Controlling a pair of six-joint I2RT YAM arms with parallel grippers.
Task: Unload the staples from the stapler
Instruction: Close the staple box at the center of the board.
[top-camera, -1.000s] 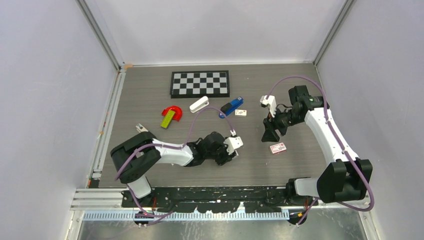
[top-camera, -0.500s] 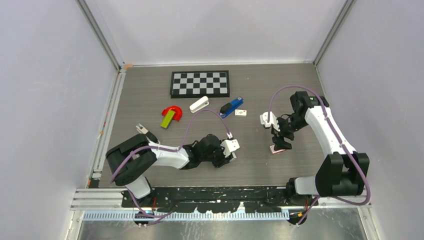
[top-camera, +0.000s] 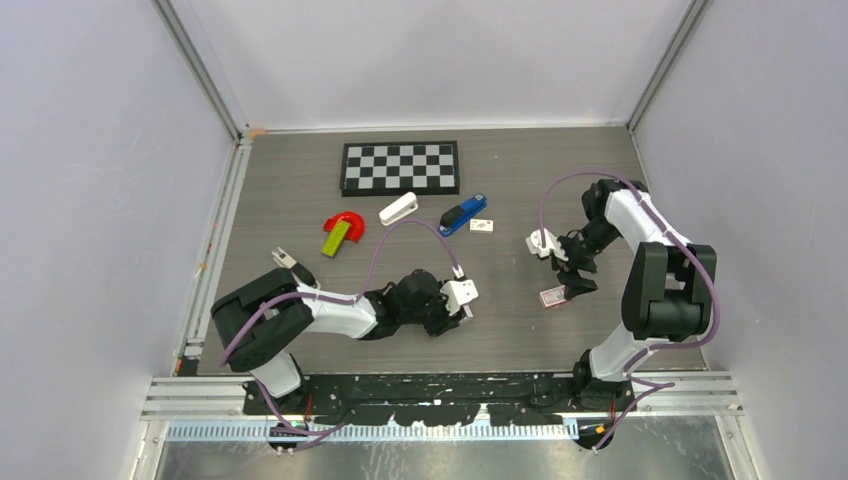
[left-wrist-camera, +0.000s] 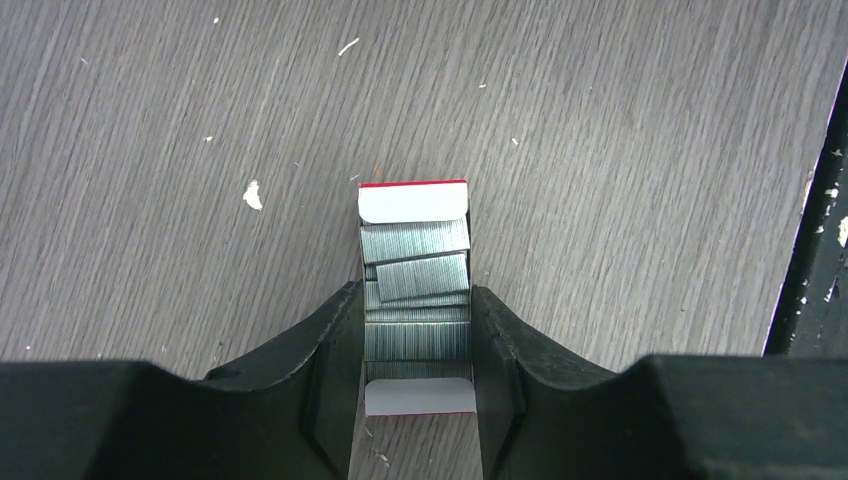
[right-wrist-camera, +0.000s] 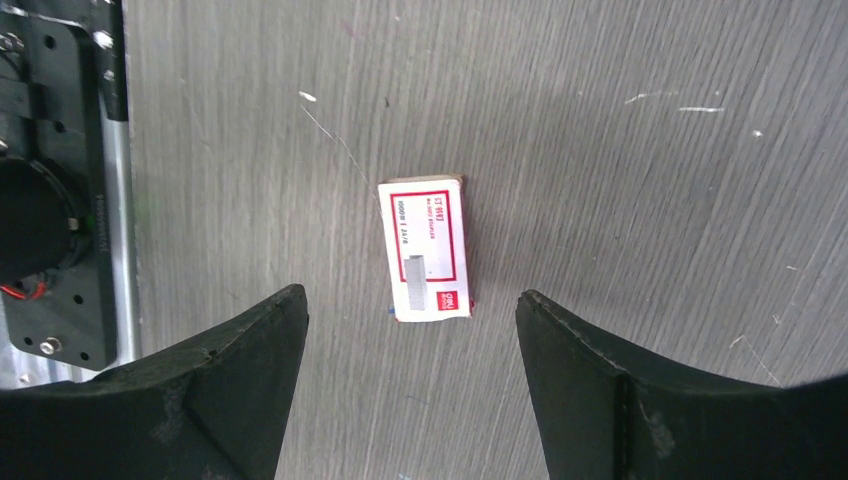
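Our right fingers (right-wrist-camera: 230, 370) now gape empty over the staple box (right-wrist-camera: 425, 250); left fingers (left-wrist-camera: 325, 350) keep clamping the staple tray (left-wrist-camera: 415, 250); the stapler (top-camera: 463, 214), ten o'clock, waits untouched.

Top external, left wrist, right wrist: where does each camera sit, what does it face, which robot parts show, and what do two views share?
Top external: above and behind, facing down on the table; both arms show.
Left wrist: faces down; left gripper clamps a staple tray.
Right wrist: faces down; open right gripper frames a staple box.
Shared: that box, top and right wrist.
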